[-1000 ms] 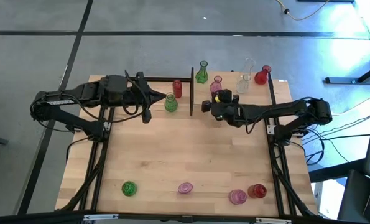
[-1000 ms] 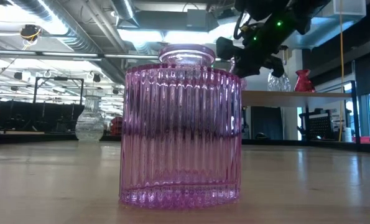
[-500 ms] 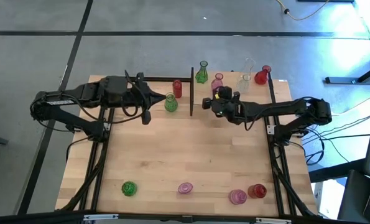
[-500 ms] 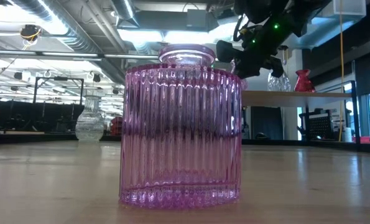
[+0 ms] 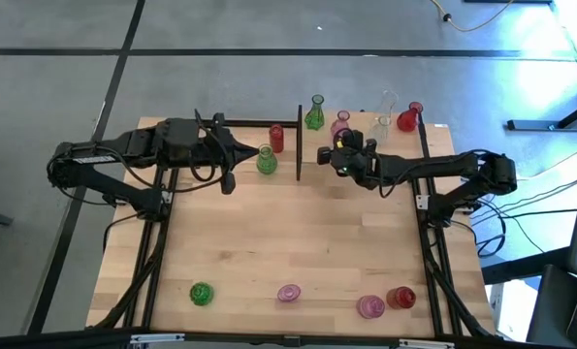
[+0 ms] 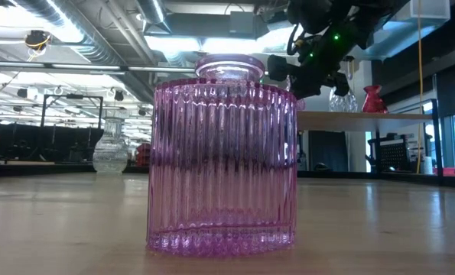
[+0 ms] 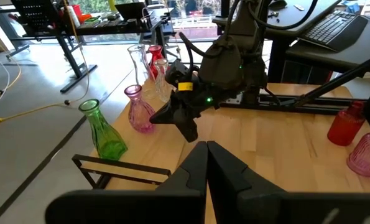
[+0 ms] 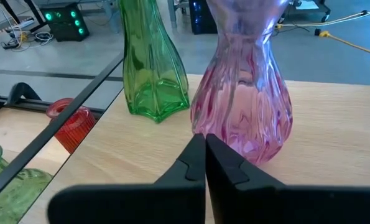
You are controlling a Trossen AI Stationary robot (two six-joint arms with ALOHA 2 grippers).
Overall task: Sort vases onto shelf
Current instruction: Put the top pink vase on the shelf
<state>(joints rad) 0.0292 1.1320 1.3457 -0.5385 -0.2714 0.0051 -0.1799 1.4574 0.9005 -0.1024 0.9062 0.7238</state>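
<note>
My right gripper [image 5: 323, 155] is shut and empty. It hovers over the shelf's [image 5: 299, 145] left end, pushing against a pink vase [image 8: 244, 106] that stands on its base on the shelf board beside a green vase [image 8: 150, 68]. Further right on the shelf are two clear vases [image 5: 380, 126] and a red one [image 5: 407, 118]. A red vase [image 5: 275, 139] and a green vase [image 5: 266, 160] stand left of the shelf's black bar. My left gripper [image 7: 206, 149] waits shut and empty, high over the table's far left [image 5: 252, 150].
Several more vases stand along the table's near edge: green [image 5: 202, 293], pink [image 5: 288, 293], pink [image 5: 369, 307] and red [image 5: 400, 297]. The ribbed pink one [image 6: 223, 160] fills the low view. The table's middle [image 5: 288, 228] holds nothing. Black frame rails run along both sides.
My right gripper has gone a little toward the table's far edge, pushing the pink vase on the shelf, and has stayed shut. The other vases have not moved.
</note>
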